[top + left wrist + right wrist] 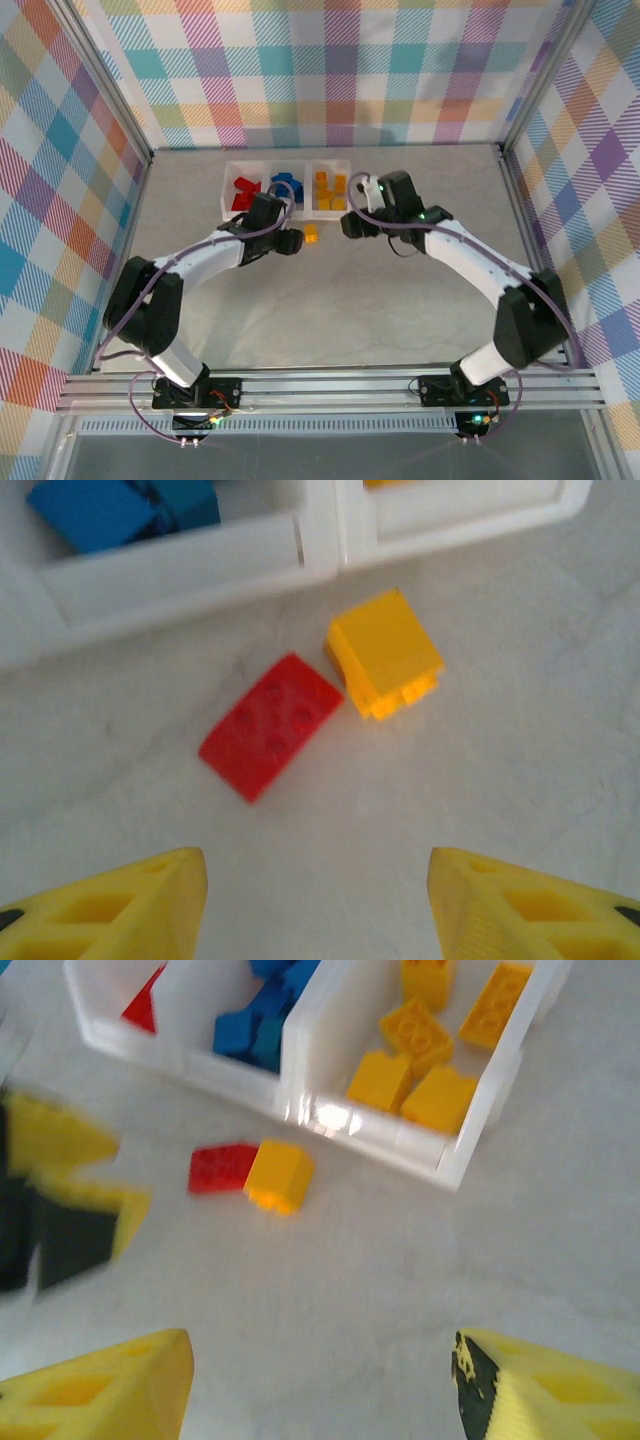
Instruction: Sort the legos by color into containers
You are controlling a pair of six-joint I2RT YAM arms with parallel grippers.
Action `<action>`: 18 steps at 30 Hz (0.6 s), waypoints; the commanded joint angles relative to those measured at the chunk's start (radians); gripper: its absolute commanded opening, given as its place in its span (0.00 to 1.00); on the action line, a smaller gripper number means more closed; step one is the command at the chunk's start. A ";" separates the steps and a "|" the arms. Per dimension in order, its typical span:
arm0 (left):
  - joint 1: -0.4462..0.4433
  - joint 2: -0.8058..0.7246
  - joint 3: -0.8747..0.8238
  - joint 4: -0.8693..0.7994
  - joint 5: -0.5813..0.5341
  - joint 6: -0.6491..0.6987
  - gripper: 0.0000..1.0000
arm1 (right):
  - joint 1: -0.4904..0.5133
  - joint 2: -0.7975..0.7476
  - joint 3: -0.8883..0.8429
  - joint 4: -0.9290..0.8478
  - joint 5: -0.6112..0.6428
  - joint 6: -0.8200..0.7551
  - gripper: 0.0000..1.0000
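Red lego [270, 725] lies studs-up, long axis diagonal to the tray [190, 575], touching the yellow lego [385, 652]; left tool [318, 900] and right tool [320, 1385] gape empty.

Bright, even, diffuse light falls from above in the overhead view; the arms cast only faint, soft-edged shadows on the pale table [330, 300], and the plaid walls are evenly lit. The left wrist view is soft throughout: the red brick [270, 725] and the yellow brick [385, 650] look mildly hazy, the tray [180, 575] hazier, and the yellow brick's lower edge glows warmly. The right wrist view is smeared by motion blur, the left gripper [75, 1175] a streaked shape at its left edge, and a white glare spot sits on the tray's front wall
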 commanded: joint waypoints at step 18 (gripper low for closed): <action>0.107 0.246 0.253 -0.241 0.180 0.390 0.53 | 0.014 -0.453 -0.291 -0.092 -0.256 -0.020 0.72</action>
